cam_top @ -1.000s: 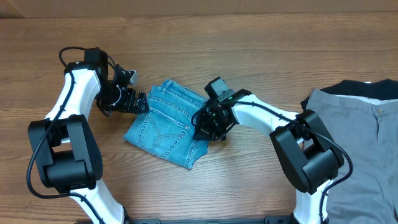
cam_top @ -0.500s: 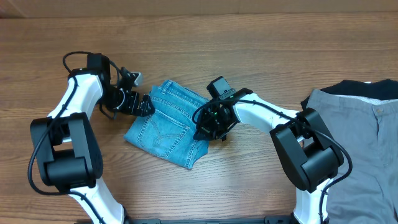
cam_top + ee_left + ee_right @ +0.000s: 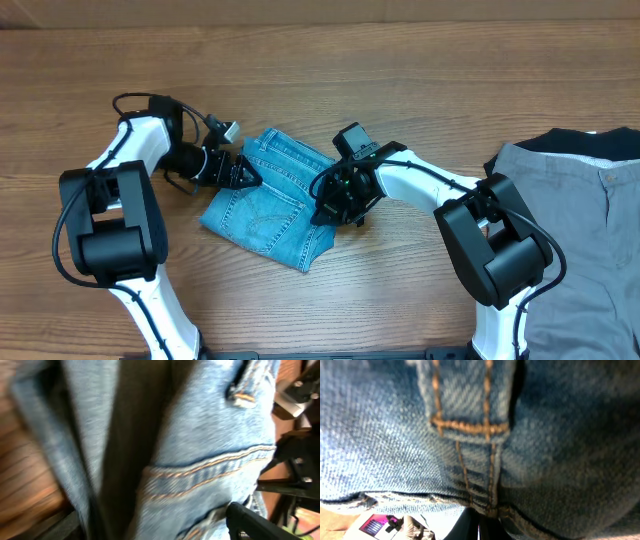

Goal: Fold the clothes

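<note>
The light blue denim jeans (image 3: 265, 200) lie folded into a small bundle at the table's middle, a stitched back pocket facing up. My left gripper (image 3: 245, 172) is at the bundle's upper left edge. In the blurred left wrist view its fingers (image 3: 150, 527) stand wide apart with denim (image 3: 200, 450) between them. My right gripper (image 3: 325, 205) is at the bundle's right edge. In the right wrist view its fingers (image 3: 482, 530) are together under a seam of the denim (image 3: 545, 435).
Grey trousers (image 3: 580, 230) lie spread at the right edge of the table, on top of a black garment (image 3: 590, 140) that shows along their far side. Bare wooden table (image 3: 330, 80) lies beyond the jeans.
My left gripper has moved right, from beside the jeans onto their upper left edge. The right arm and the jeans have stayed still.
</note>
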`<state>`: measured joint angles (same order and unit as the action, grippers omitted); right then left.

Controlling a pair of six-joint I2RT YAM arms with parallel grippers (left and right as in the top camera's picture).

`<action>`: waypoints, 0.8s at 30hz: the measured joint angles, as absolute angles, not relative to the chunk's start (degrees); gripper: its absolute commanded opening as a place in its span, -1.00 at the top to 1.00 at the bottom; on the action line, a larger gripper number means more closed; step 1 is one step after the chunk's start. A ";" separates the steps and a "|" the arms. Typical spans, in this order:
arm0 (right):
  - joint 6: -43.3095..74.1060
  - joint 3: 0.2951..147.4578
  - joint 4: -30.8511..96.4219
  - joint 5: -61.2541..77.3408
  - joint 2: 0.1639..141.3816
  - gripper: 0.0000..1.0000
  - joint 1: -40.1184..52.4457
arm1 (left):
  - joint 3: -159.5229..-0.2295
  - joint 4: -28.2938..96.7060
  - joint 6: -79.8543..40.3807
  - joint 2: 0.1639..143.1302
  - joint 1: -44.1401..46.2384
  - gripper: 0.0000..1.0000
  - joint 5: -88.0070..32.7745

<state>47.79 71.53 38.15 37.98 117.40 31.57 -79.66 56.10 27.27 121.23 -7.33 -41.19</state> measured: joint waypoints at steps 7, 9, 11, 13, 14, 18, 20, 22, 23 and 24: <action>47.77 71.53 38.63 38.13 117.43 0.88 31.48 | -79.44 59.31 30.06 122.96 -3.90 -0.08 -43.03; 47.77 71.53 38.92 38.17 117.43 0.89 31.44 | -79.35 60.03 30.55 123.33 -3.42 0.18 -42.54; 47.66 71.53 39.11 38.33 117.43 0.89 31.38 | -79.24 60.40 30.70 123.72 -3.36 0.40 -42.02; 47.33 71.50 39.24 38.52 117.45 0.89 31.29 | -79.18 61.10 30.61 124.11 -3.40 0.57 -41.98; 47.24 71.50 39.31 38.61 117.47 0.89 31.24 | -79.20 61.63 30.63 124.20 -3.44 0.66 -42.06; 46.28 71.50 39.72 38.94 117.54 0.89 31.16 | -80.47 65.19 30.46 124.64 -3.79 0.92 -42.09; 45.28 71.50 40.16 39.00 117.54 0.88 31.14 | -82.06 68.23 30.68 125.32 -3.86 0.92 -41.98; 44.07 71.70 41.04 39.00 117.54 0.88 30.92 | -84.20 71.57 30.72 125.97 -3.88 0.92 -41.93; 43.40 71.90 41.80 38.96 117.49 0.88 30.81 | -85.47 73.47 30.83 126.23 -3.90 0.92 -41.80; 42.68 72.12 42.63 38.79 117.36 0.88 30.63 | -86.98 75.33 30.94 126.58 -4.01 0.92 -41.74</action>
<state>42.68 72.12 42.63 38.79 117.36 30.63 -86.98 75.33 30.94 126.58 -4.01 -41.74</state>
